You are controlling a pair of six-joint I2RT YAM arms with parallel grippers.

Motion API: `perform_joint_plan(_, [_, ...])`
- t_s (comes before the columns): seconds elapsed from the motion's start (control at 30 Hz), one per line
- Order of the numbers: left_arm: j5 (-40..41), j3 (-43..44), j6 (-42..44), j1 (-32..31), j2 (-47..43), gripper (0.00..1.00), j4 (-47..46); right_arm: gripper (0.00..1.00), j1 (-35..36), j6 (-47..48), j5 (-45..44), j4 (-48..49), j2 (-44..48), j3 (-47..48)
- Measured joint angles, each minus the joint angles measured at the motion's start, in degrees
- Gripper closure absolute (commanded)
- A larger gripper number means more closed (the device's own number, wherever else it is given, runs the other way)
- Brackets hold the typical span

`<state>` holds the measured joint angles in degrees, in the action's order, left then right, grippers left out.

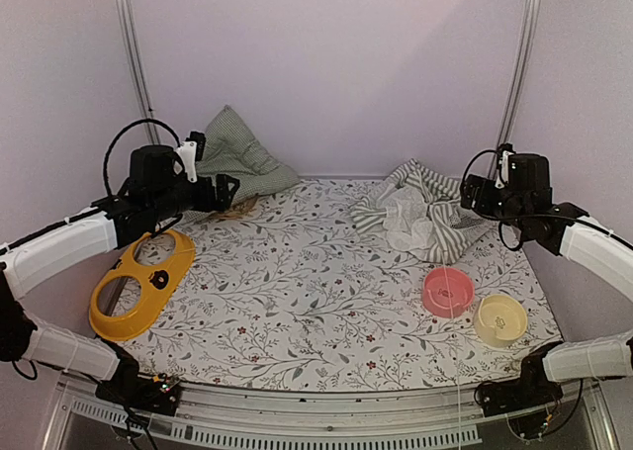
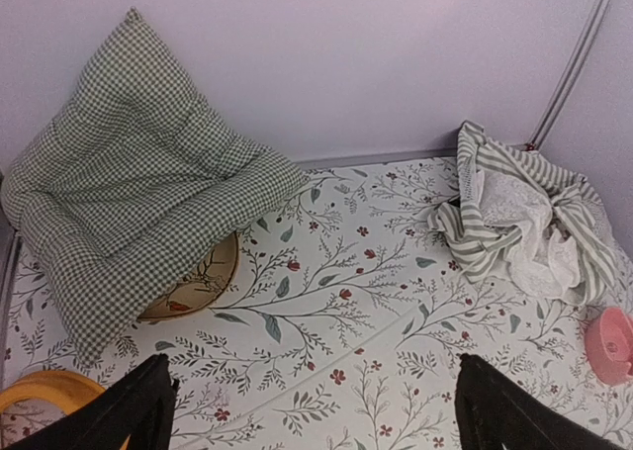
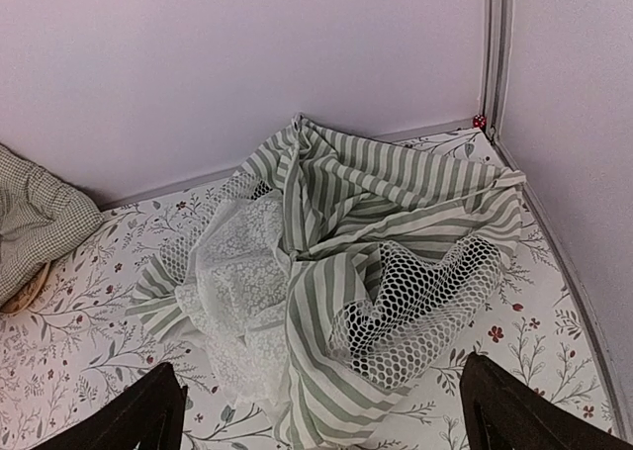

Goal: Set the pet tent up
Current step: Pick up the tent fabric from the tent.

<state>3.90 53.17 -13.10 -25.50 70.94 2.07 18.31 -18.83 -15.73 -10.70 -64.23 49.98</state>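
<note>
On the surface (image 1: 297, 302) at far right, the pet tent (image 3: 346, 272) lies crumpled; left and right jaws gape open and empty, so it seems best to grasp striped edges, not mesh.

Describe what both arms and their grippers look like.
Both arms match: the left arm and right arm have white tubular links joined by black joints, with a thin black cable looping above each wrist. A small white bracket sits by each wrist. The left gripper and right gripper have flat black fingers.
</note>
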Motion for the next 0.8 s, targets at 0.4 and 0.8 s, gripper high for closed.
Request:
perform_joint_plan(0.4, [-1.05,0.02,0.07,0.0,0.28,0.01,-0.02,0.01,0.0,2.97,3.69,-3.04,-0.04,0.22])
perform_joint_plan(0.8, [-6.88,2.4,-0.85,-0.17,3.5,0.01,-0.33,0.01,2.01,1.44,12.07,-12.79,-6.54,1.62])
